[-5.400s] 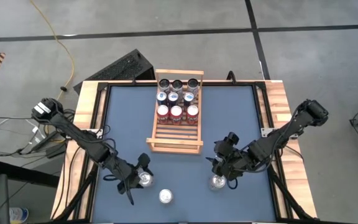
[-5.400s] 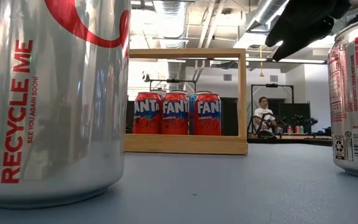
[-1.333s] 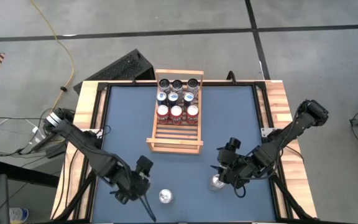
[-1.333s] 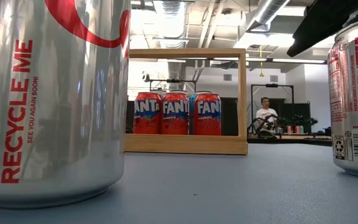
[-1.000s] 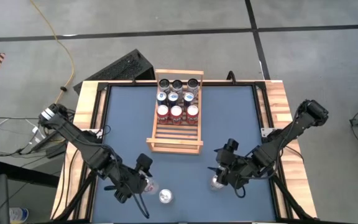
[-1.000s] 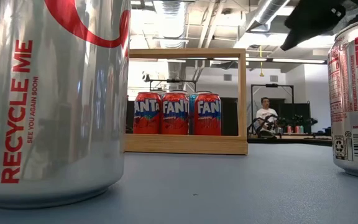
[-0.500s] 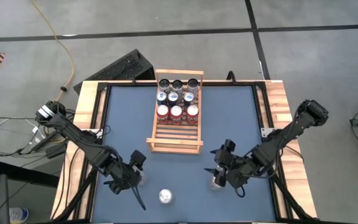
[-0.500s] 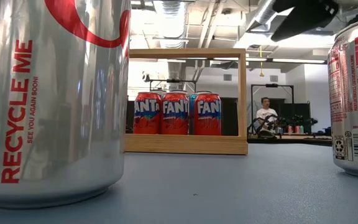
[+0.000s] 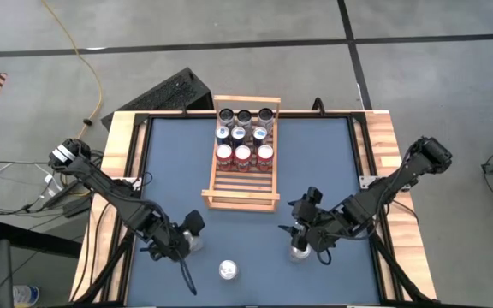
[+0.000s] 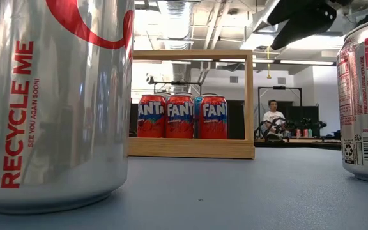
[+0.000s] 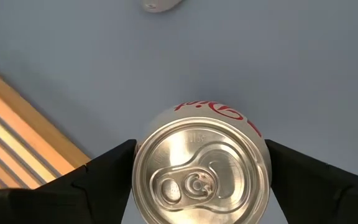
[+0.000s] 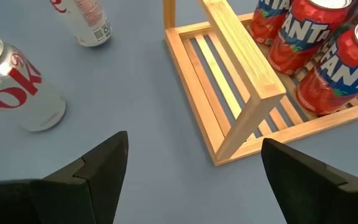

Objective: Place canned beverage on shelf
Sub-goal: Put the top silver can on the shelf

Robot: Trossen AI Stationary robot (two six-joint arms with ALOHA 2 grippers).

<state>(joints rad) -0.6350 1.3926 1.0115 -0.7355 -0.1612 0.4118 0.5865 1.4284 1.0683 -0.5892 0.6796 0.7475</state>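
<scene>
The shelf [image 9: 241, 155] sits at the far middle of the blue table [image 9: 332, 162] and already holds 9 cans in 3 rows, the nearest row being 3 red Fanta cans [image 10: 180, 117]; its near end, roughly 1 row deep, shows only bare slats. 3 silver Diet Coke cans stand loose on the near half of the table, so the job looks mostly done with about 1 row left to fill. The left gripper [image 11: 201, 180] straddles the left Diet Coke can [image 11: 201, 171], fingers touching it on either side. The right gripper [image 9: 300, 235] hovers, jaws spread wide and empty, by the right can [image 9: 299, 251]. The middle can [image 9: 228, 270] stands untouched between them.
</scene>
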